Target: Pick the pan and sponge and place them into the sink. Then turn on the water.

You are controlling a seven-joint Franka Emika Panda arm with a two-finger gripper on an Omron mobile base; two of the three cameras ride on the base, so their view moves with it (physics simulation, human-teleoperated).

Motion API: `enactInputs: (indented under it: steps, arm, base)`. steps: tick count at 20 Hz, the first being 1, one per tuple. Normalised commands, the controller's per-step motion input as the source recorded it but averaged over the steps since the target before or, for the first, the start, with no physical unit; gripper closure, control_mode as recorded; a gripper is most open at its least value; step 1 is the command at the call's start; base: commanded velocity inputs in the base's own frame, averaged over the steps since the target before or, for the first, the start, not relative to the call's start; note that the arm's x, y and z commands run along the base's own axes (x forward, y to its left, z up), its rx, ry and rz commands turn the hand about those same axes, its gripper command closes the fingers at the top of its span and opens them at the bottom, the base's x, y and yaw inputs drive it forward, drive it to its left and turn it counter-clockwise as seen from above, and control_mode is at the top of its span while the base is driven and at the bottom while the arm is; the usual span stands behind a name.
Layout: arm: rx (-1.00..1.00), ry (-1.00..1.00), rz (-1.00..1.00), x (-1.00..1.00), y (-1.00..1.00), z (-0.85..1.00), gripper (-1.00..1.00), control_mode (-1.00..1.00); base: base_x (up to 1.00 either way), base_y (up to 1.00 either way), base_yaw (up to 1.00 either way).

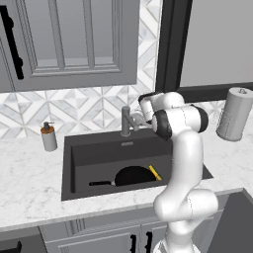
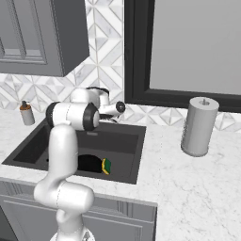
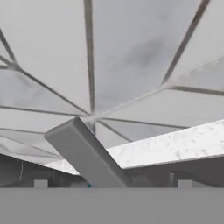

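The round black pan lies in the dark grey sink, its thin handle pointing left. The green and yellow sponge leans at the pan's right edge, and also appears as the sponge in the right base view. My gripper is up at the grey faucet, open, its fingertips far apart. A grey faucet bar slants up between them, close to the camera. I cannot tell whether a finger touches it. No water is in view at the faucet.
A grey soap dispenser stands on the marble counter left of the sink. A paper towel roll stands at the right. The patterned tile wall is right behind the faucet. My arm's elbow hangs over the sink's right half.
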Motion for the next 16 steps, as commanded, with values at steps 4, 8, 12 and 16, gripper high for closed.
enactInputs:
  steps: [4,8,12,16]
  arm:
    - [0.00,0.00,0.00,0.42,0.05,-0.22,-1.00,-1.00]
    - [0.00,0.00,0.00,0.21,0.00,-0.08,1.00,-1.00]
    - [0.00,0.00,0.00,0.00,0.00,0.00,1.00,-1.00]
    - [0.01,0.00,-0.01,0.00,0.00,-0.01,1.00,-1.00]
  base:
    - [0.00,0.00,0.00]
    - [0.00,0.00,0.00]
    - [0.00,0.00,0.00]
    - [0.00,0.00,0.00]
